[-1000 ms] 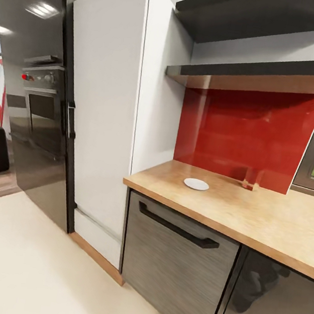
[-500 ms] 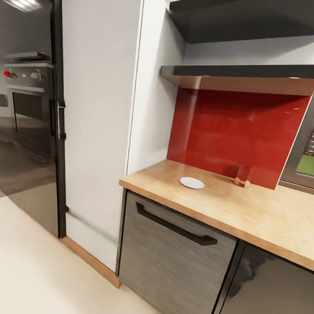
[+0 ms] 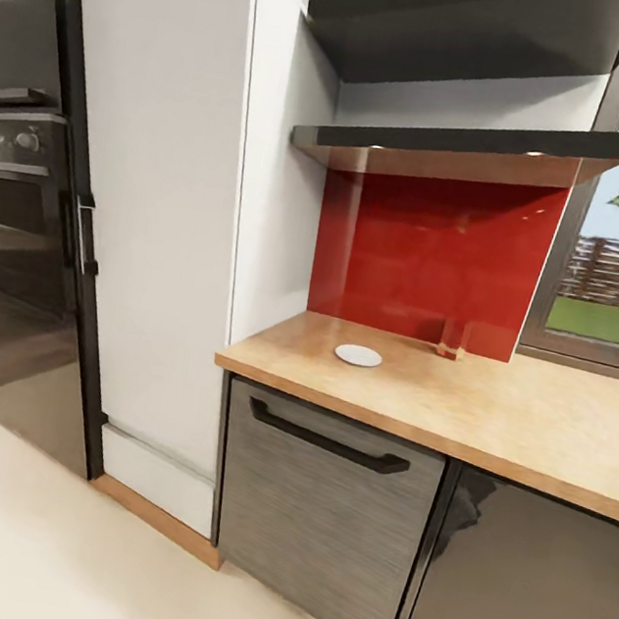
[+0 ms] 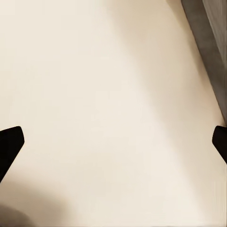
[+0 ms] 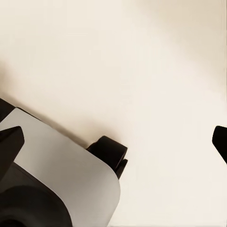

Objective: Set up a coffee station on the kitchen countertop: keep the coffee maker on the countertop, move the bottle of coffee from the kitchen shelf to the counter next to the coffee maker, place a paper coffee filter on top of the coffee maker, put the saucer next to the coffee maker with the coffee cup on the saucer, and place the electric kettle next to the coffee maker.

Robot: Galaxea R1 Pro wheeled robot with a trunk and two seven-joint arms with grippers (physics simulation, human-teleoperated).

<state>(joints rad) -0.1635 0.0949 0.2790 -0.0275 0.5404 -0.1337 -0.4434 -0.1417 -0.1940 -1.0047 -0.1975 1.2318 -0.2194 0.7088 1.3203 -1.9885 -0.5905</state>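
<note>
Head view, countertop: the kitchen countertop (image 3: 492,416) is running along the wall with its light wood grain showing, and glossy dark cabinet fronts (image 3: 516,588) are sitting under it.
Head view, saucer: the saucer (image 3: 358,356) is lying flat on the countertop near its end by the tall white cabinet (image 3: 156,207), apart from a small reddish-brown object (image 3: 450,349) that is standing against the red backsplash (image 3: 437,254); what that object is I cannot tell.
Head view, shelf: the kitchen shelf (image 3: 474,141) is hanging above the backsplash, and nothing on its top face is showing from this angle.
Head view, surroundings: a brushed grey drawer front with a black handle (image 3: 327,438) is sitting below the saucer, a dark fridge (image 3: 23,237) is standing beyond the white cabinet, and a window (image 3: 611,285) is showing grass and a fence.
Writing: no brand, label or lettering is readable anywhere.
Left wrist view: the left gripper (image 4: 113,144) is hanging spread wide over the cream floor (image 4: 104,94), gripping nothing, with a grey cabinet edge (image 4: 210,47) just beside it.
Right wrist view: the right gripper (image 5: 113,142) is likewise gaping wide and empty, over bare floor and the robot's own white base (image 5: 61,161) with a black wheel (image 5: 109,153).
</note>
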